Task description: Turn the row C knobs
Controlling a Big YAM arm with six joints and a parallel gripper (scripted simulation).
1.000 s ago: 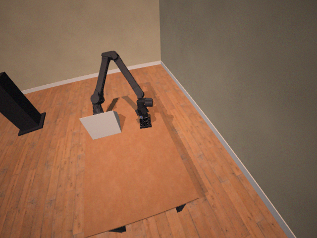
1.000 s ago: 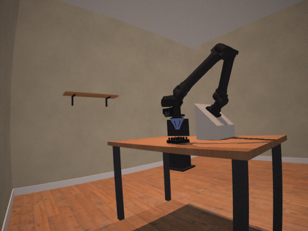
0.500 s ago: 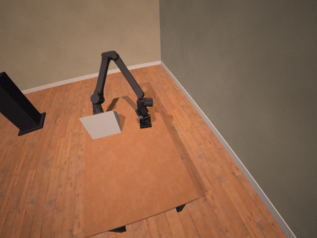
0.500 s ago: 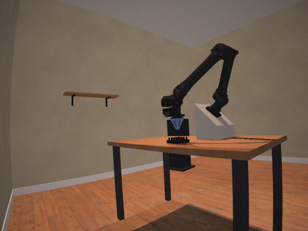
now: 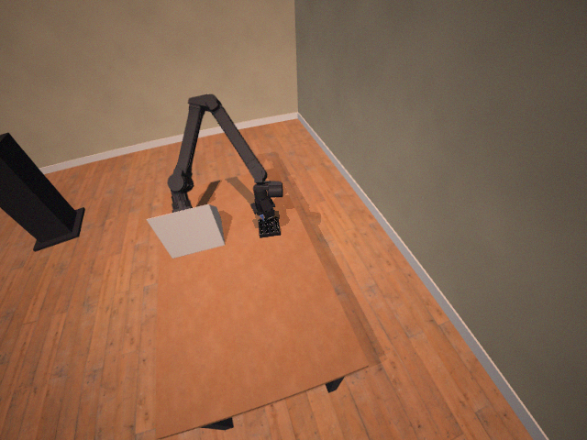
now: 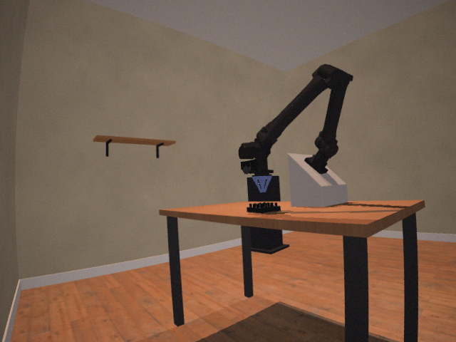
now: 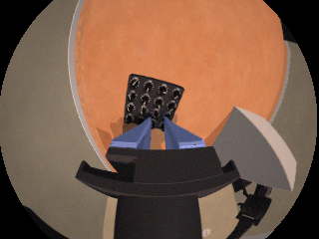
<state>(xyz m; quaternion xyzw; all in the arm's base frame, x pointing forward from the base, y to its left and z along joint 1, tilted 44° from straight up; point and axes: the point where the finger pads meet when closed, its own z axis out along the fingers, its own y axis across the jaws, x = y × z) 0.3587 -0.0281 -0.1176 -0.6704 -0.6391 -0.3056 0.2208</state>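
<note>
Standing near one edge of the table (image 6: 228, 215), the knob box (image 6: 263, 208) rests flat, low and black, its knobs clearly visible in the wrist view. Above it hangs the gripper (image 6: 262, 191), pointed straight down, clear of the knobs in the exterior view. Its blue fingers are drawn close together with a narrow gap between the tips, and nothing sits between them. Just to the right in the exterior view stands a grey wedge-shaped block (image 6: 313, 184), apart from the knob box.
</note>
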